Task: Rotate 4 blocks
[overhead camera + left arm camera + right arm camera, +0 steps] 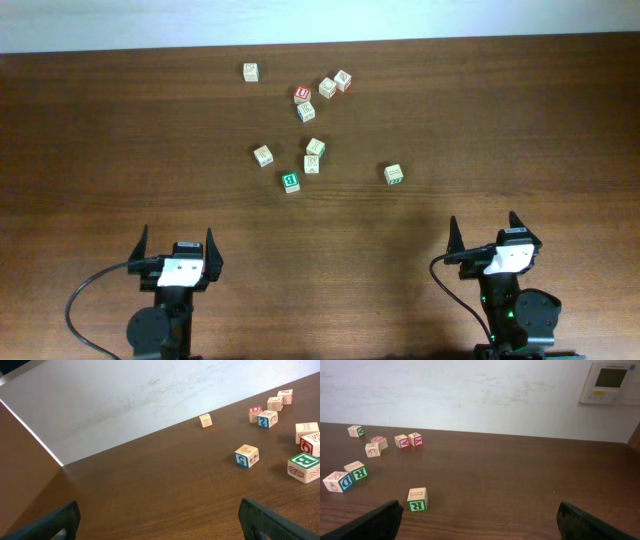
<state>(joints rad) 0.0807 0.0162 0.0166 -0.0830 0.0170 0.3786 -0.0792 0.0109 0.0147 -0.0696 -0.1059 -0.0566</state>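
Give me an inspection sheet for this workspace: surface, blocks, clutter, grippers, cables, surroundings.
Surface: dark wooden table, no spills or debris seen.
Job's things: pale alphabet blocks scattered across the far middle, including the green B block; none stacked.
Clutter: red-topped cube sits among them; nothing else seen.
Grippers: left gripper and right gripper at the near edge, jaws wide open and empty, well short of every block.
Cables: black cable loops beside the left arm, second cable beside the right arm; both away from the blocks.
Surroundings: white wall behind the table, with a control panel mounted on it.
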